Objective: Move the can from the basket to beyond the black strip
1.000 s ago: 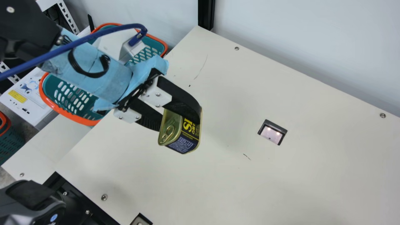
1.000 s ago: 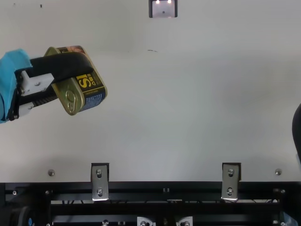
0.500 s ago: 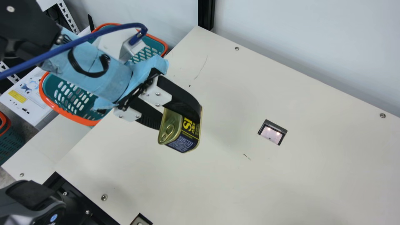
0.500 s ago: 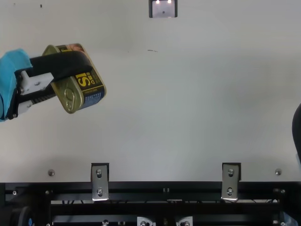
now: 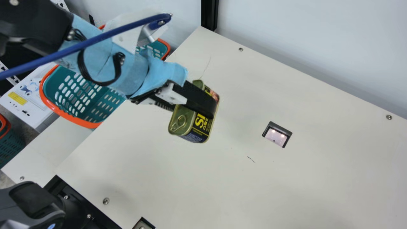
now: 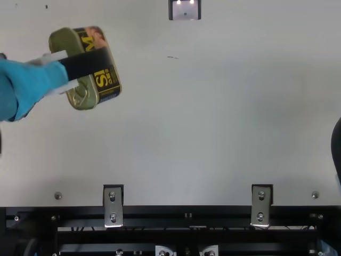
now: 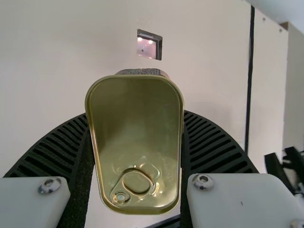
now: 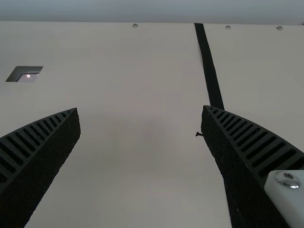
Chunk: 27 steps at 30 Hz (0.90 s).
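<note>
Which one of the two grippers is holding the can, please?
The left gripper: its two fingers clasp the pull-tab can from both sides. The right gripper is open, with nothing between its fingers.

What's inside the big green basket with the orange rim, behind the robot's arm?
Inside the basket, the main view shows its slotted green walls. The blue-wrapped left arm crosses in front and covers the middle, so I can't tell whether anything lies there.
</note>
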Available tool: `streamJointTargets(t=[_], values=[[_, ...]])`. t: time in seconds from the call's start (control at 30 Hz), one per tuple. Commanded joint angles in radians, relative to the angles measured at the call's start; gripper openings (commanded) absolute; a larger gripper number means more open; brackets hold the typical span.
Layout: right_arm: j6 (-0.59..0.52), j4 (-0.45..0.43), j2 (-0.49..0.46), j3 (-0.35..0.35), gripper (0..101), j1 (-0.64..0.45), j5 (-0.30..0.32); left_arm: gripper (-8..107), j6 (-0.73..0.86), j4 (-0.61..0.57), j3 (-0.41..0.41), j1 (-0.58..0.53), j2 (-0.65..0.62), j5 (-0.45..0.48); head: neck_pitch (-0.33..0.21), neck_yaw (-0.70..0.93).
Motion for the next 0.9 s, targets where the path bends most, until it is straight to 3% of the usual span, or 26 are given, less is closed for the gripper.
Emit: streamJointTargets(t=[0.0,0.43,0.87], values=[[0.0,0.0,0.0,0.0,101,0.0,0.0,10,0.003,0.059,-0.019,-0.057,0.009,-0.017,-0.01,0.009],[0.0,0.0,0.0,0.0,101,0.0,0.0,10,-0.007,0.241,-0.112,-0.262,0.088,-0.091,0.017,-0.208],[0.0,0.0,0.0,0.0,101,0.0,0.0,10,0.003,0.299,-0.156,-0.327,0.13,-0.122,0.025,-0.474]])
